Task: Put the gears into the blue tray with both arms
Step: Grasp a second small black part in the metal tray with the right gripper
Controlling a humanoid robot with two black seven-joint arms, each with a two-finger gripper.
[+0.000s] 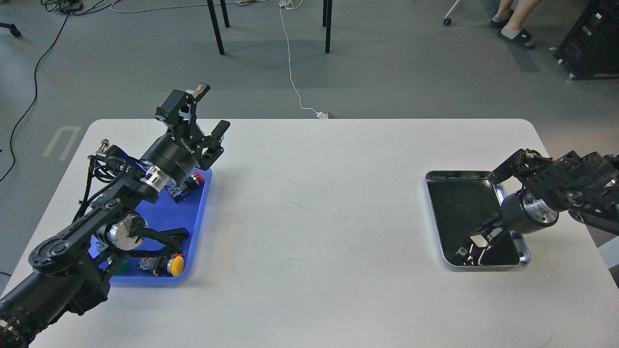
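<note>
The blue tray [167, 215] lies at the table's left, partly covered by my left arm. Above the tray's far right corner my left gripper [211, 109] is raised, open and empty. My right gripper [471, 247] reaches down into the near end of the silver tray [435, 212], low over its black bottom. Its dark fingers merge with that bottom, so their state is unclear. A tiny round piece [462, 251], possibly a gear, shows at the fingertips, and I cannot tell whether it is held. No other gears can be made out.
Push-buttons lie in the blue tray: a red one [196, 178], a yellow one [175, 265] and a green one [121, 267]. The white table [319, 217] stretches between the two trays. Chair legs and a cable are on the floor beyond.
</note>
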